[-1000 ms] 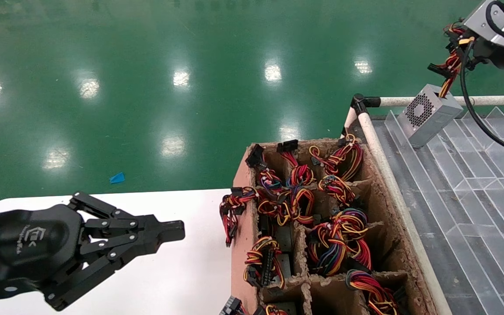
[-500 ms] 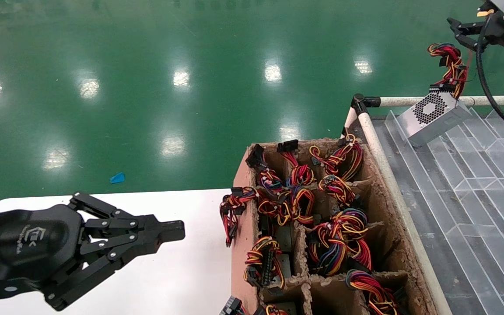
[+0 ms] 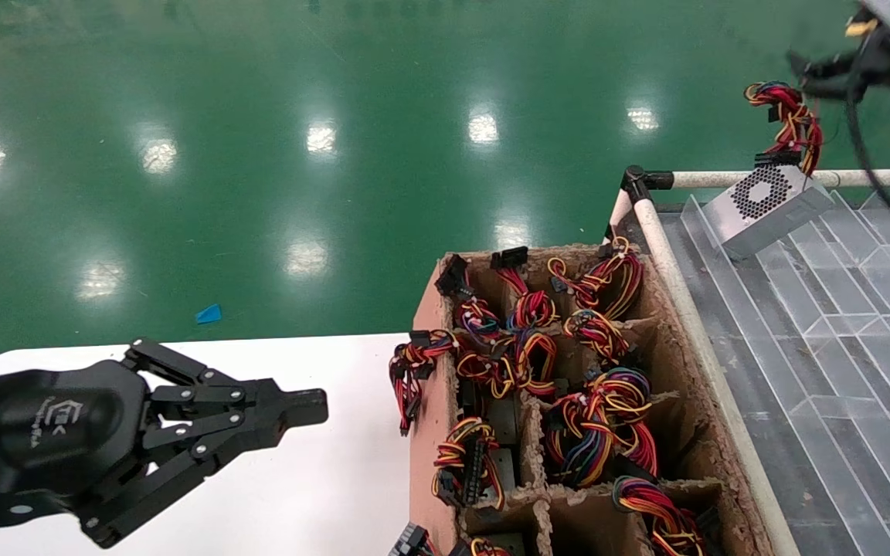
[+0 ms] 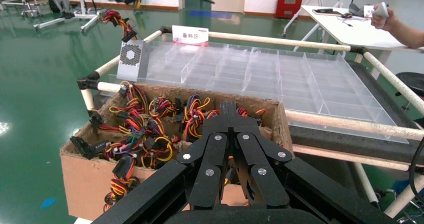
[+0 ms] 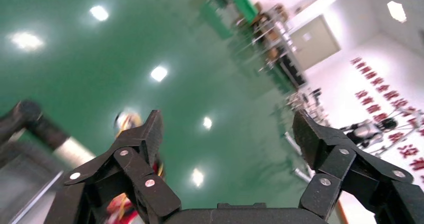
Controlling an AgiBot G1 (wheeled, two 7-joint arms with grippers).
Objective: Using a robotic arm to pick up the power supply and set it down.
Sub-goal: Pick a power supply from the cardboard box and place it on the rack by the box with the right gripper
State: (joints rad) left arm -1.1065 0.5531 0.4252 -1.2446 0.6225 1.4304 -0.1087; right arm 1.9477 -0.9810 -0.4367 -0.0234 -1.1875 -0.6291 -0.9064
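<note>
The power supply (image 3: 768,207), a silver box with a round fan grille, rests tilted at the back corner of the clear divided tray (image 3: 839,324), against the rail. Its red, yellow and black wires (image 3: 791,123) stick up above it. In the left wrist view the power supply (image 4: 132,59) stands at the tray's left corner. The robotic arm's right gripper (image 3: 812,73) hovers above and beyond the wires, open and empty; in its own view the right gripper (image 5: 227,129) frames mostly green floor. My left gripper (image 3: 310,405) is shut and empty over the white table (image 3: 337,479).
A cardboard box (image 3: 422,309) with divided cells holds several wire bundles and stands between the table and the tray. A white pipe rail (image 3: 677,262) frames the tray. A label card (image 4: 190,34) stands on the tray's far rail.
The right gripper let go of the wires, opened, and rose up and away. The power supply, its wires held up before, stayed at the tray corner. The left arm stayed still.
</note>
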